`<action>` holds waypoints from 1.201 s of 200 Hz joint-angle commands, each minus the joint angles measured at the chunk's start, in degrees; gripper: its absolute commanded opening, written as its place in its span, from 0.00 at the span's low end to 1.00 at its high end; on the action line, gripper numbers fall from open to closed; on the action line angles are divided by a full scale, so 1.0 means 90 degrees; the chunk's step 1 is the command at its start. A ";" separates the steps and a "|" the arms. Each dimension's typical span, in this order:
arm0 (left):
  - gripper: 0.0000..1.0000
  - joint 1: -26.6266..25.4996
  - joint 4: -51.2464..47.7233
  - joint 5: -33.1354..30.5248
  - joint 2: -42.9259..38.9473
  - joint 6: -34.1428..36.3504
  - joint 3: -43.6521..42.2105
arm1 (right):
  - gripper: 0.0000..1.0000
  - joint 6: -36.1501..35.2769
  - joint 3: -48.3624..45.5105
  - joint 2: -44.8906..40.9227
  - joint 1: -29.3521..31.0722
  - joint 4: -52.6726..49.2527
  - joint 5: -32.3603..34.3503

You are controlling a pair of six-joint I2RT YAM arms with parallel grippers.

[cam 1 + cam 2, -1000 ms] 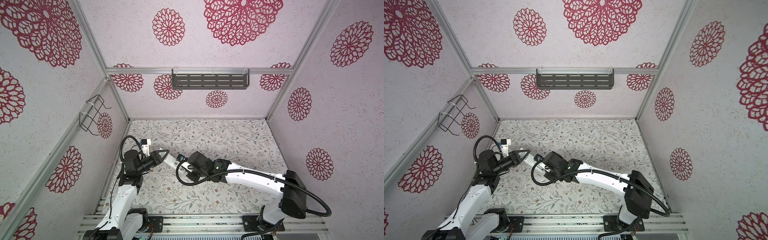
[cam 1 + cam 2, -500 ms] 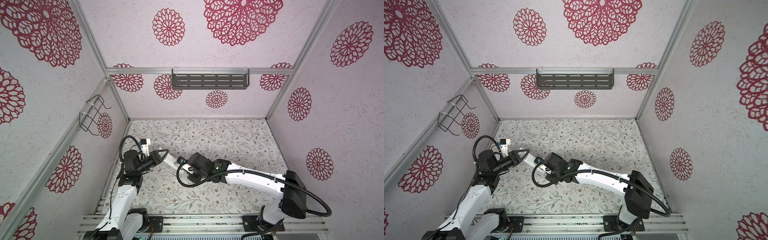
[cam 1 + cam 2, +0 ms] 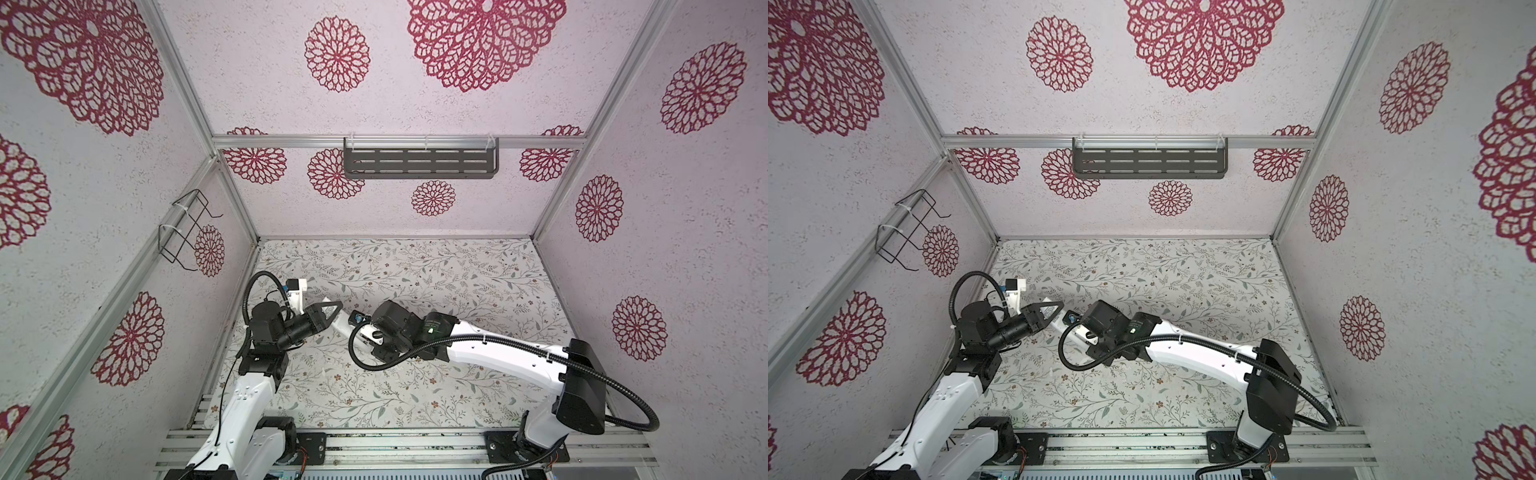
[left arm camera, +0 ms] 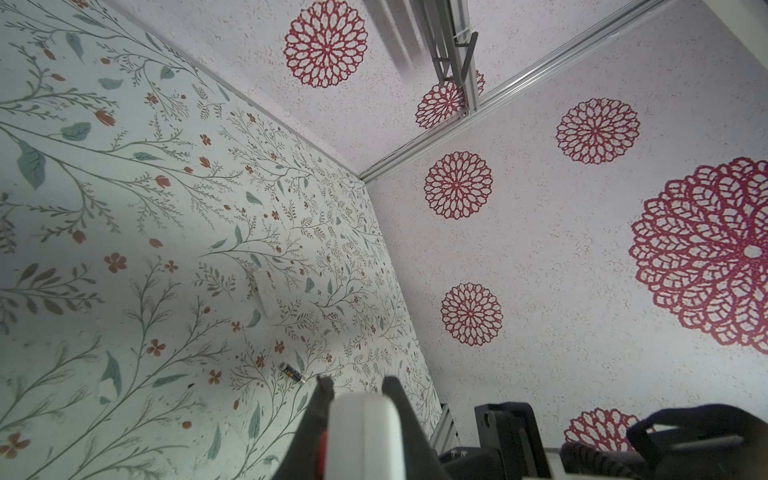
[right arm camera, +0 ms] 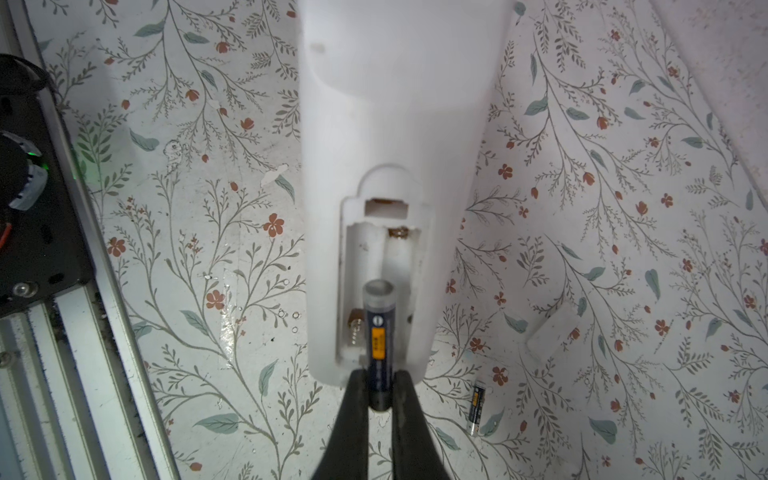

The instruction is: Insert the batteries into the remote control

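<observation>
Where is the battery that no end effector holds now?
In the right wrist view the loose battery lies on the floral tabletop, apart from the remote control and close to the right end effector, which grips the other battery.

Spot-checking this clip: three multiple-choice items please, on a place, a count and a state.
1. The right hand, at the open recess of the long white plastic remote control, is:
A) open
B) shut, empty
C) shut on an orange-labelled dark battery

2. The other slim dark battery lies:
A) on the floral-patterned tabletop
B) in the recess
C) on top of the remote

3. Batteries in the right wrist view:
A) one
B) two
C) three

Key: 1 C, it pinches the battery; 2 A, it lies flat on the pattern; 3 B, one held, one loose.
</observation>
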 commanded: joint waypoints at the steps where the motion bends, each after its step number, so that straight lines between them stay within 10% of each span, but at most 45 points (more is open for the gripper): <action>1: 0.00 -0.0110 -0.0083 -0.0123 -0.0167 0.0193 0.0088 | 0.11 -0.0038 0.0282 0.0077 -0.0043 -0.0327 -0.0067; 240: 0.00 -0.0233 0.0845 -0.0040 -0.0139 -0.0460 -0.0284 | 0.13 0.0377 0.1430 0.0995 -0.0307 -0.0983 0.0284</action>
